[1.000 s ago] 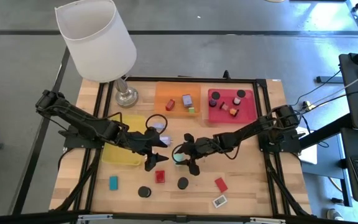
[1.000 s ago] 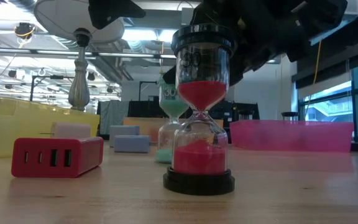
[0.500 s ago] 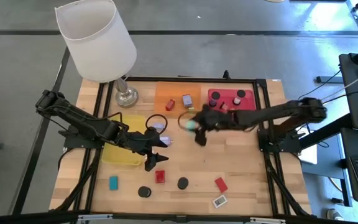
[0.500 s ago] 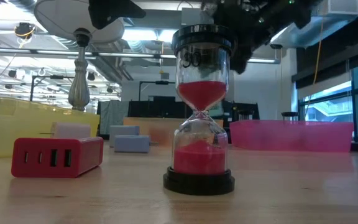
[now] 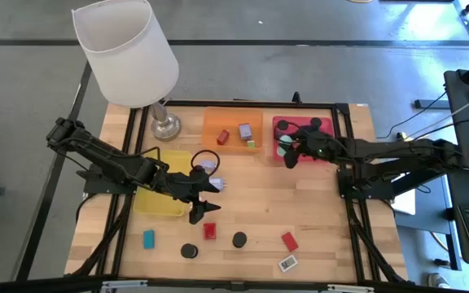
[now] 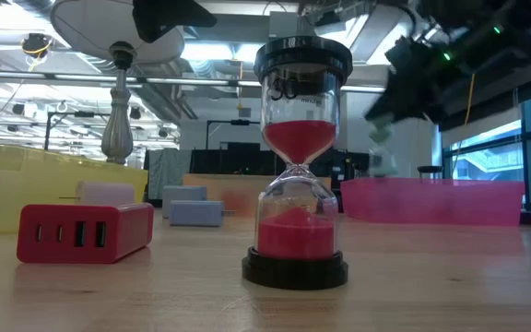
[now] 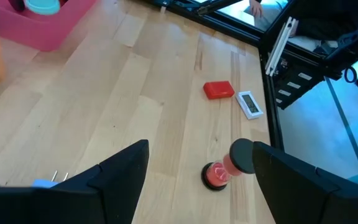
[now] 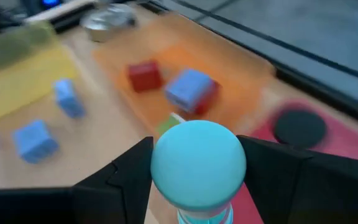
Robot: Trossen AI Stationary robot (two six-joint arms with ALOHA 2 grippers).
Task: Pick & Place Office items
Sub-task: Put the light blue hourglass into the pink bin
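Starting at the table's left, the high view shows the left arm folded low across the yellow tray point(image 5: 163, 207), its left gripper point(image 5: 204, 198) hanging over bare wood just beside that tray with the fingers spread and nothing between them; a lavender block point(image 5: 210, 166) lies near it, and a red block point(image 5: 209, 231), a teal block point(image 5: 148, 238) and two black discs point(image 5: 189, 251) sit closer to the front edge. The left wrist view reveals that one of those black discs is the cap of a red sand timer point(image 7: 224, 170) standing upright on the wood, with another red block point(image 7: 219, 89) and a white labelled tag point(image 7: 250, 104) lying well beyond it. From table height the low view shows that timer point(image 6: 295, 175) large and close, and a red charger-like block point(image 6: 85, 232) with four ports on its face, details lost from above. Further right, the orange tray point(image 5: 233, 132) holds a few small pieces. The right arm stretches nearly flat from the table's right side over the red tray point(image 5: 326, 148), and the right gripper point(image 5: 287, 150) pinches a mint cylinder point(image 5: 285, 141) at that tray's left edge. Its wrist view shows the cylinder's rounded mint cap point(image 8: 198, 163) between the two dark fingers point(image 8: 120, 177), above the seam of the orange and red trays.
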